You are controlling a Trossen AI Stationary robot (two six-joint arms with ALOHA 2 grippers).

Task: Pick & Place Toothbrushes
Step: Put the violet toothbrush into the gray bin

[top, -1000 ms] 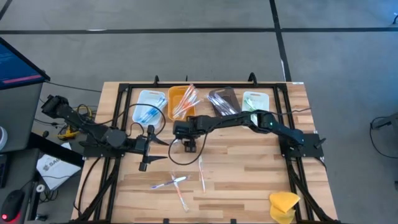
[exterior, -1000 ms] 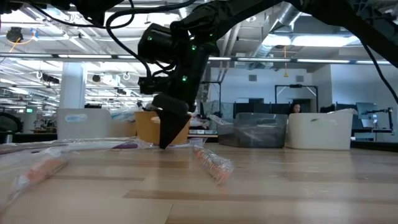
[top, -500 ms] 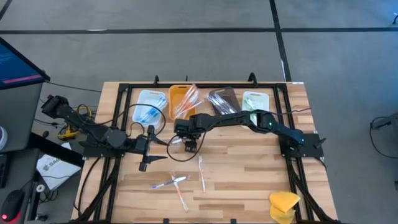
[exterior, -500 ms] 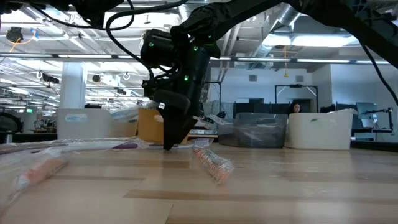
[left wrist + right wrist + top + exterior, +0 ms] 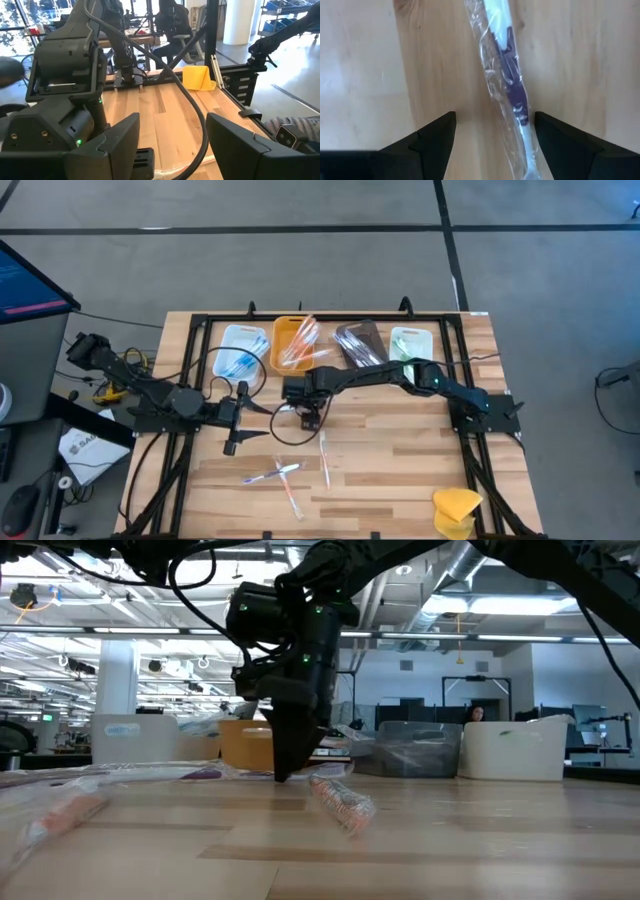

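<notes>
I see tabletop (image 5: 390, 455): pale wood | wrapped toothbrush (image 5: 506, 65): white and purple, clear film | trays: white (image 5: 238, 338), orange (image 5: 284, 332), brown (image 5: 357, 332) | sponge (image 5: 456, 507): yellow

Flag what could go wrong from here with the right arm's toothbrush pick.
1. The right gripper is open over a plastic-wrapped toothbrush that lies skewed toward one finger, so closing might nudge it rather than grip it.
2. The loose, crinkled wrapper could be pinched instead of the handle and slip.
3. The left gripper waits open nearby, its cable looping close to the right gripper; a snag seems possible.
</notes>
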